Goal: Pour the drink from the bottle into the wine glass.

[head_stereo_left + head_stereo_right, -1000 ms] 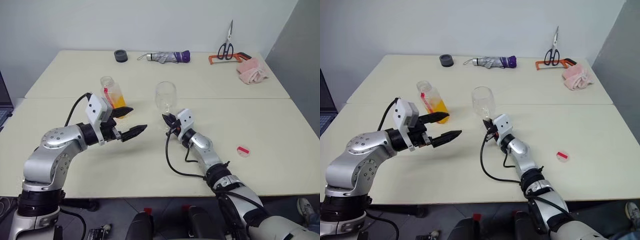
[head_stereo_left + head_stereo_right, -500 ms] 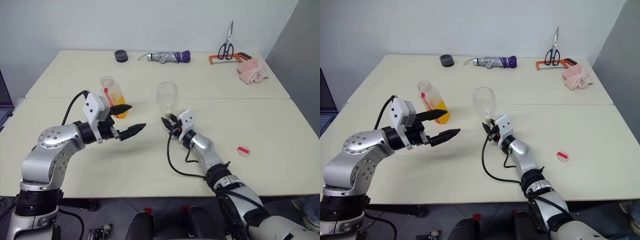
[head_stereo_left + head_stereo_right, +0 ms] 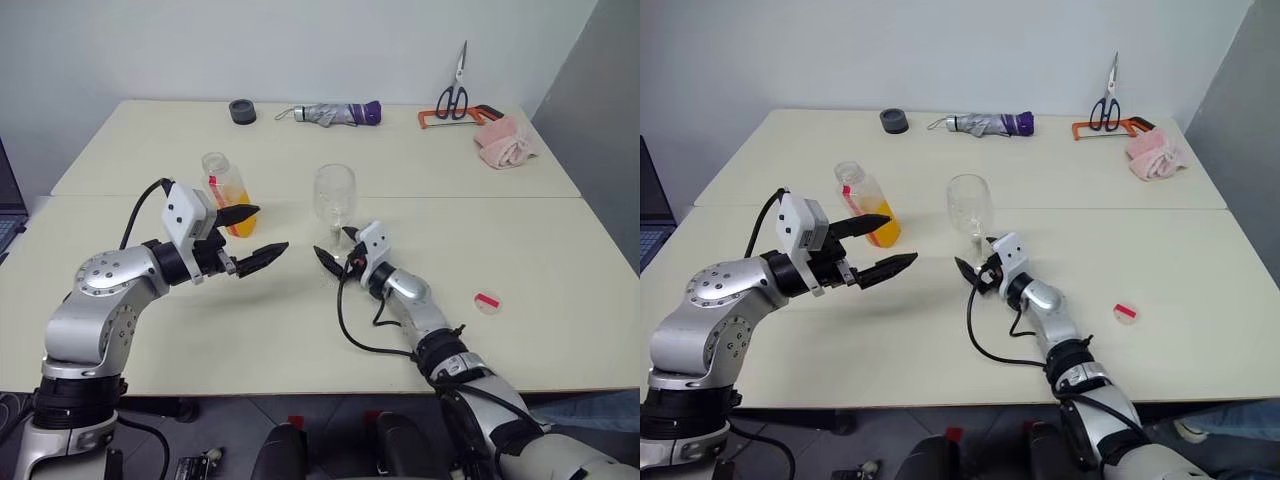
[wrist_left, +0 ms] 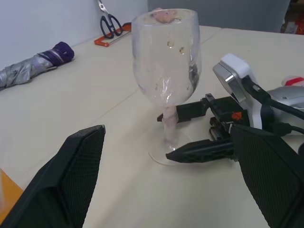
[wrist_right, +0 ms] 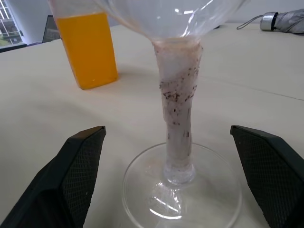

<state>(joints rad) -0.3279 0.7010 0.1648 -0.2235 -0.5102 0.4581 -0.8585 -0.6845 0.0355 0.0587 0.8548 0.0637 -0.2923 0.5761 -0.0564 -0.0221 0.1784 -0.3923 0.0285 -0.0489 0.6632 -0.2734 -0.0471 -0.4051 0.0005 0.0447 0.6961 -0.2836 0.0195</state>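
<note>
1. Wine glass (image 3: 334, 200): stood upright and empty at desk centre, foot flat on the surface.

2. Right claw (image 3: 337, 252): you had its two fingers spread wide, one on either side of the glass stem low down near the foot. It gripped nothing; in its wrist view the stem stood free between the fingers.

3. Bottle (image 3: 226, 187): stood upright at about 9 o'clock from the glass, well apart from it, cap off. The drink (image 3: 237, 212) filled roughly its lower half.

4. Left claw (image 3: 251, 233): you had it fully spread, empty, pointing level, just beside the bottle on the near side. Whether one finger touched the bottle cannot be told.

5. Cap (image 3: 487, 301): a red-and-white disc lay at 4 o'clock from the glass, well apart.

6. Step in hand, as judged: glass placed and let go, pouring not yet begun. Your next move calls for closing the left claw round the bottle body, lifting, and tipping its mouth over the bowl.

7. Open room: bare desk (image 3: 300, 320) lay between bottle and glass, and all along the near edge. Clutter, namely umbrella (image 3: 328, 114), scissors (image 3: 452, 90), pink cloth (image 3: 505, 141) and a dark roll (image 3: 241, 111), kept to the far edge at 12 o'clock.
</note>
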